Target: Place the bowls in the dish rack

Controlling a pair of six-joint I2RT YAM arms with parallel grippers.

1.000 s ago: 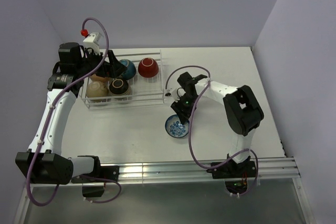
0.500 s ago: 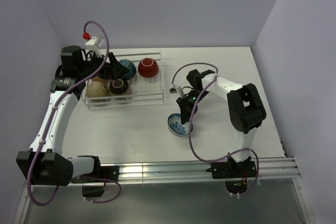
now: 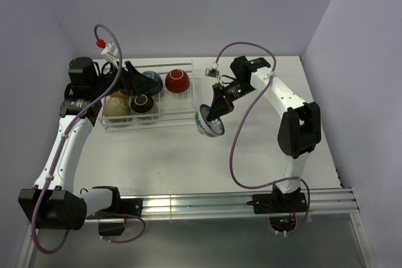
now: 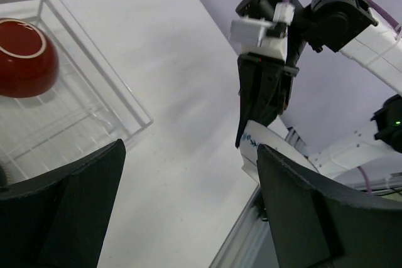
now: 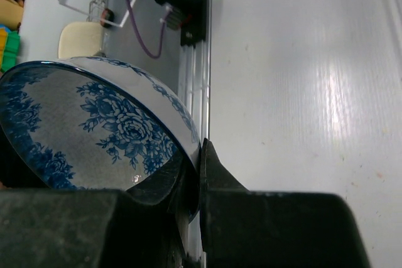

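Ideally, the blue-and-white bowl [image 3: 211, 127] should be carried over the low right side of the dish rack [image 3: 191, 95] and lowered into the free space in front of the red bowl [image 3: 178, 81], the wire not being struck. The bowl is clamped by its rim in the right gripper [image 3: 214, 112] and held tilted just beside the rack's right end. The left gripper [image 3: 134, 77], jaws apart, is poised over the rack's left part.

blue-and-white bowl [image 5: 107, 130]: glazed ceramic, glossy, smooth
red bowl [image 4: 25, 58]: glossy glaze, smooth
dish rack [image 3: 179, 108]: thin pale wire, slight shine
table [image 5: 301, 92]: white, smooth, soft sheen, a few specks
right gripper [image 3: 213, 113]: matt black plastic fingers
left gripper [image 4: 188, 155]: matt black plastic, finely grained
cable [image 3: 231, 152]: purple, smooth rubbery sheath
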